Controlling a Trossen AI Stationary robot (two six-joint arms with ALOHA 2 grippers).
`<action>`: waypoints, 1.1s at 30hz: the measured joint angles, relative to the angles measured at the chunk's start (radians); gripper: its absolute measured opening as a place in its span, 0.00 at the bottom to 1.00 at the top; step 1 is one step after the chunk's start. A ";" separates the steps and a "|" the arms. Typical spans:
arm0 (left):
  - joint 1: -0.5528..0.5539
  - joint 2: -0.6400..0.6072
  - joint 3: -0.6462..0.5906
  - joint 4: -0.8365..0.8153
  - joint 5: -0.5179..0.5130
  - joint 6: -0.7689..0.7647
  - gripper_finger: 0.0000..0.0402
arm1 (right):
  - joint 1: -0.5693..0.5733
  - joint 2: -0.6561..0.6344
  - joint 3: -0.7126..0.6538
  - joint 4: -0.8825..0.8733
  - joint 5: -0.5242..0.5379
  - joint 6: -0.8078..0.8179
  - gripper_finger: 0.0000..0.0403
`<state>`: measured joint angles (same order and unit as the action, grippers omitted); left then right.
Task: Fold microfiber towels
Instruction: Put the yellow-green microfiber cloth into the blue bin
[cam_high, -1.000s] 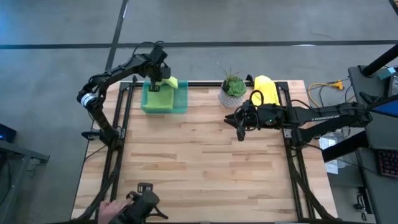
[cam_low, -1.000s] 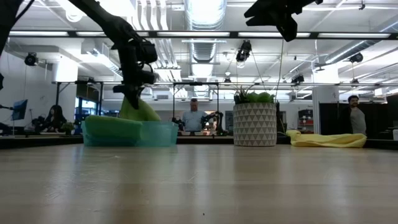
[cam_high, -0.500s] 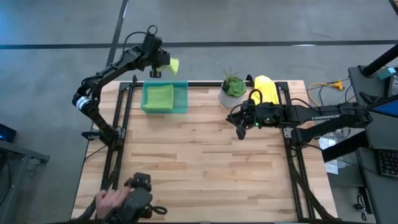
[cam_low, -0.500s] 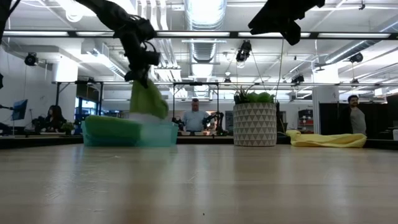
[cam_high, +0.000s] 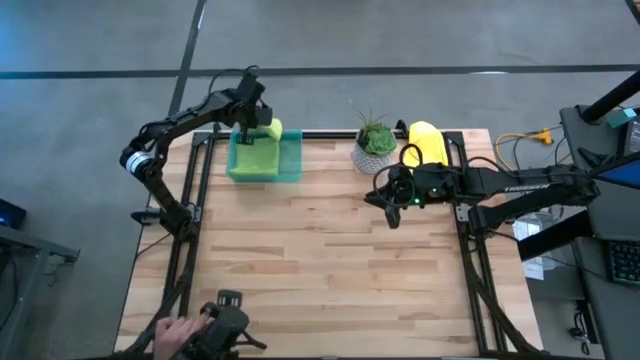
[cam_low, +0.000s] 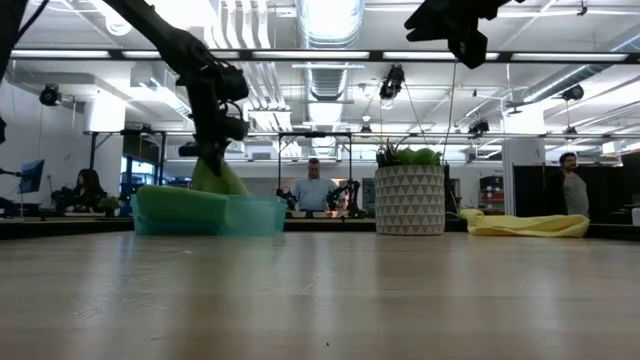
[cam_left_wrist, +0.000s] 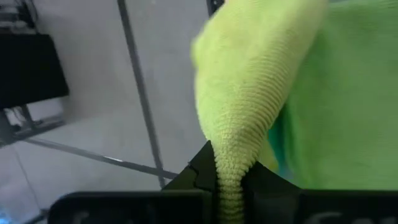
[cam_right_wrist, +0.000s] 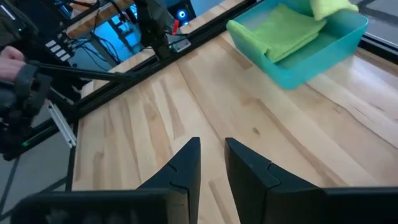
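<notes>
My left gripper (cam_high: 250, 124) is at the table's far left, over the see-through green tray (cam_high: 292, 165), and is shut on a lime green towel (cam_high: 270, 130). A second green towel (cam_right_wrist: 280, 31) lies folded flat in the tray. A yellow towel (cam_high: 428, 143) lies bunched at the far right edge. My right gripper (cam_high: 390, 208) hangs high above the table, right of centre and near the potted plant. Its fingers (cam_right_wrist: 186, 163) are narrowly open with nothing between them. My left gripper pinches a bunched ridge of the lime towel (cam_left_wrist: 229, 171) between its two fingers, several layers together. The fingers slant downward over the tray's far side. The towel hangs below them (cam_low: 216, 178), and its lower end reaches the tray's top; whether it rests there I cannot tell.
A potted plant (cam_high: 375, 145) stands at the far edge between the tray and the yellow towel. A person's hand on a dark device (cam_high: 215, 328) shows at the table's near left edge. The wooden tabletop (cam_high: 320, 250) spreads bare between the arms.
My left gripper swung up and out past the table's far edge, lifting the lime towel clear of the tray so that it hung free. It then came back down over the tray, and the towel's lower end is at the tray again.
</notes>
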<state>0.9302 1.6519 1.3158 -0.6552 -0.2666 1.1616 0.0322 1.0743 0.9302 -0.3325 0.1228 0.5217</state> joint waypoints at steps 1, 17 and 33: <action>0.000 -0.013 -0.008 -0.011 0.003 -0.018 0.00 | 0.000 0.000 0.000 -0.005 0.000 0.000 0.17; -0.007 -0.053 -0.138 -0.230 0.218 -0.188 0.00 | -0.005 0.002 0.000 -0.008 0.036 -0.056 0.17; -0.021 -0.081 -0.188 -0.278 0.367 -0.179 0.00 | -0.005 0.002 0.000 -0.008 0.032 -0.051 0.17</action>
<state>0.9096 1.5712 1.1276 -0.9333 0.1008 0.9830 0.0277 1.0760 0.9298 -0.3405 0.1543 0.4711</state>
